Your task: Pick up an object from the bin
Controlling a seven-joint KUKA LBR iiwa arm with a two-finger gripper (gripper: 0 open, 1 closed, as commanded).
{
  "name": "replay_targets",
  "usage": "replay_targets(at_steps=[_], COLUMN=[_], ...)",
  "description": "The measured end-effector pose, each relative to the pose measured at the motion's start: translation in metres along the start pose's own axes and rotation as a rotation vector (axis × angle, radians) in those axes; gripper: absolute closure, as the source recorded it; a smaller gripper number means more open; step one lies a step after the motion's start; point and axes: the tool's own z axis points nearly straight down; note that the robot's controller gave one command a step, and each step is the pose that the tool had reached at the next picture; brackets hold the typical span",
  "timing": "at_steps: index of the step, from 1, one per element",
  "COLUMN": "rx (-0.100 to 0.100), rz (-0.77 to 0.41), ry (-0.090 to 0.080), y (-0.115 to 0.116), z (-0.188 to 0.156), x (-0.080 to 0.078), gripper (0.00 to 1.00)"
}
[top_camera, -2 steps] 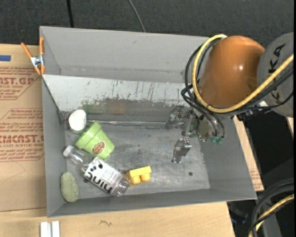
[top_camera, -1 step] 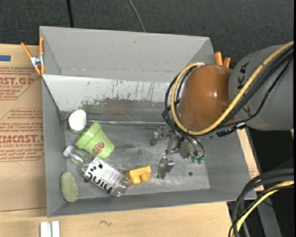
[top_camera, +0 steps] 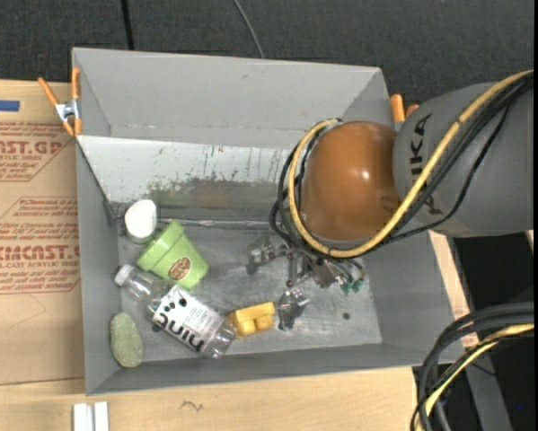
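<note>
Grey metal bin [top_camera: 206,106]: I take the clock from the middle of its floor. The loose things sit from 6 round to 10 o'clock. The 3 o'clock side is bare, apart from a few small dark specks.
Arm: it comes in from 3 o'clock. Its orange wrist cover [top_camera: 345,182] hangs over the floor's right half and hides part of what is under it.
Claw [top_camera: 277,281]: it is low over the floor, just right of centre. The two fingers look spread apart with nothing between them, so I read it as open and empty.
Nearest thing: a small yellow block [top_camera: 253,318] lies flat at about 6 o'clock. It is just beside the lower finger, at 7 o'clock from the claw. I cannot tell whether the two touch.
Why I favour it: it lies closest, and its upper side faces open floor, so the fingers have room there.
Bottle [top_camera: 183,317]: it is clear plastic with a black-and-white label and lies on its side at 8 o'clock. Its base is close to the block, so it could get nudged.
Green cup [top_camera: 171,254]: it is tipped on its side at 9 o'clock.
White round cap [top_camera: 141,218]: it sits at 10 o'clock against the back wall.
Grey-green oval lump [top_camera: 125,339]: it lies in the 8 o'clock corner, well apart from the claw.
Task state: nothing is lifted yet.
</note>
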Motion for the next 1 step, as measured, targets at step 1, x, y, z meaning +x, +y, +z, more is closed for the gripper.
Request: replay_targets(at_steps=[1], rx=[0.000], rz=[0.151], ry=[-0.002], y=[0.0120], z=[0.0284], x=[0.0118], gripper=[0.00])
